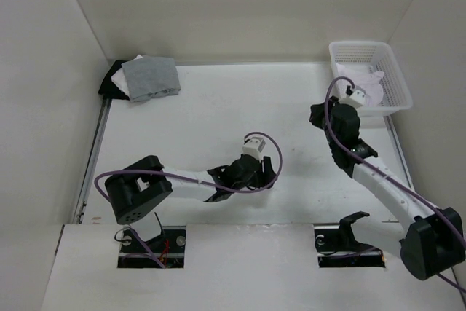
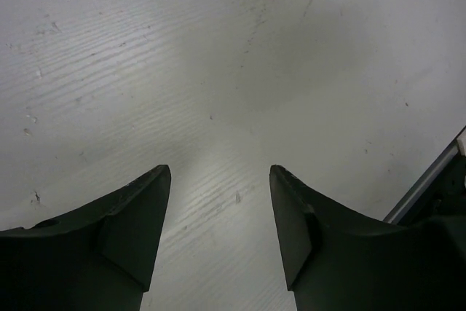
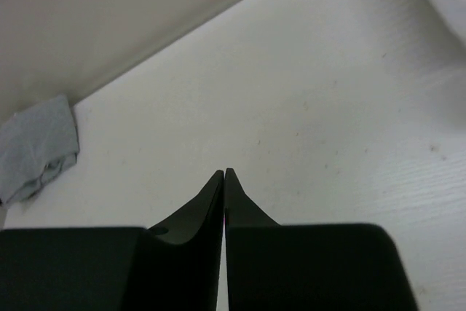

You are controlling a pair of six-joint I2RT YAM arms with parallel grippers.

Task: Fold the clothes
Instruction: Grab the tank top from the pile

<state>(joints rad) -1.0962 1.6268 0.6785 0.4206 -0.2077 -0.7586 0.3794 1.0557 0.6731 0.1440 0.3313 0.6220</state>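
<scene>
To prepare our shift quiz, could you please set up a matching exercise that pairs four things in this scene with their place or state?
Things:
1. white garment
2. grey cloth
3. left pincer
4. right pincer

Places or states:
A. shut and empty
B. in the basket, far right
C. open over the bare table
D. folded, far left corner

Pairs: 1-B, 2-D, 3-C, 4-A

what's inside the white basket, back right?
Bunched white clothes lie in the basket. The right arm covers its near left corner, so that part is hidden, as is anything beneath the fabric.
</scene>
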